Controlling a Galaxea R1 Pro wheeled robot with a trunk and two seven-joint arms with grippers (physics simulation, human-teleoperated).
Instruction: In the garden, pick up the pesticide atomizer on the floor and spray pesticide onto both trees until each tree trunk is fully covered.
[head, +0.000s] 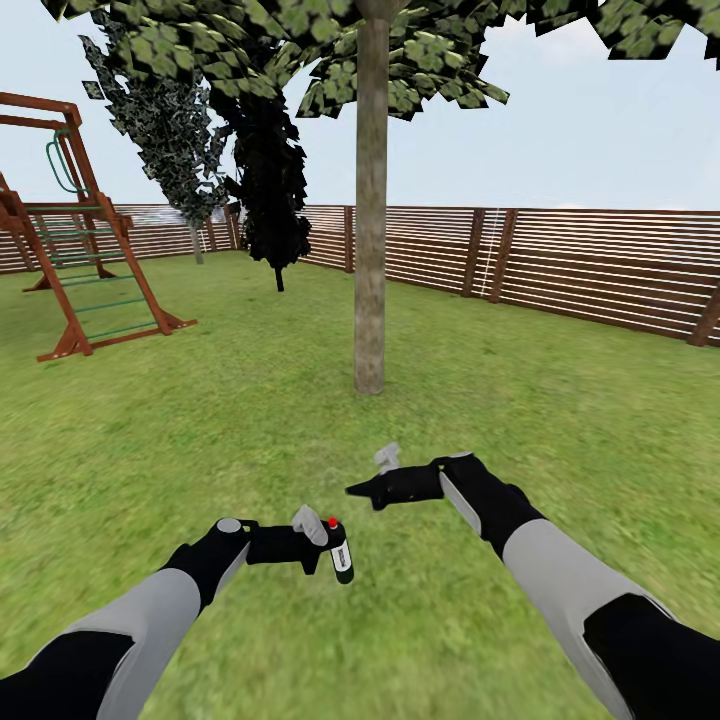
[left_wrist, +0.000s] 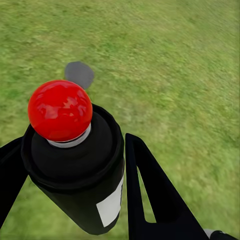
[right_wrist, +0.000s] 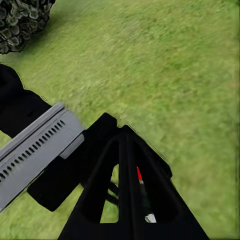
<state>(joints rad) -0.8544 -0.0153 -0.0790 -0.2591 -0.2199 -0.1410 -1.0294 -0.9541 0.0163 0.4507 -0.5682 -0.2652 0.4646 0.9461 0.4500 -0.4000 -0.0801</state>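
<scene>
left gripper is clamped on the pesticide atomizer, held upright w/ its red dot on top; the tree trunk stands ahead, well apart across the lawn. right gripper carries nothing, fingers look closed together. imo no white specks on the bark yet, so roll closer, keep the can level & aim the nozzle at the trunk before spraying.

A wooden playset with a green-runged ladder stands far left; two dark cypress-like trees rise by the fence corner, under pale sky
</scene>
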